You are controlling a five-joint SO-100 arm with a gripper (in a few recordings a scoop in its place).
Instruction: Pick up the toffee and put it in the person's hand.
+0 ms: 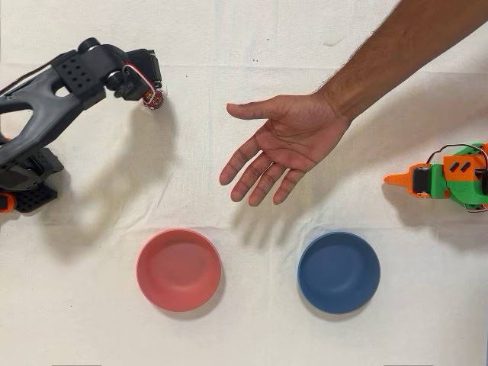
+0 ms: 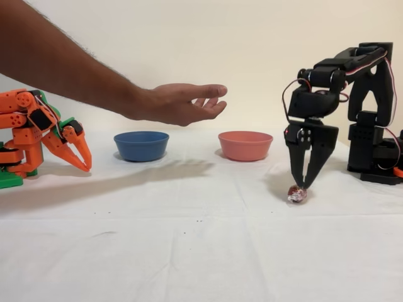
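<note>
- Where the white-clothed counter [image 2: 201, 251] lies nearest the fixed camera, it carries only a few dark specks.
- Next back, at the right of the fixed view, the toffee [image 2: 297, 194] sits on the cloth, its red foil and clear wrapper ends showing.
- Over it the black arm's hand [image 2: 301, 184] points straight down, its two fingers narrowed to a V whose tips meet the top of the sweet, not yet holding it while it rests on the counter; in the overhead view the same hand [image 1: 153, 99] is at upper left with the toffee [image 1: 152, 100] at its tip.
- At the left of the fixed view the idle orange arm [image 2: 38, 135] stands, claw angled down.
- Behind these, a blue bowl [image 2: 141, 145] and a pink bowl [image 2: 245, 145] stand side by side, well apart.
- Above the bowls, the person's hand [image 2: 179, 104] hovers palm up, fingers spread, clear of the counter and well apart from the toffee; overhead, the person's hand [image 1: 282, 145] lies mid-cloth.
</note>
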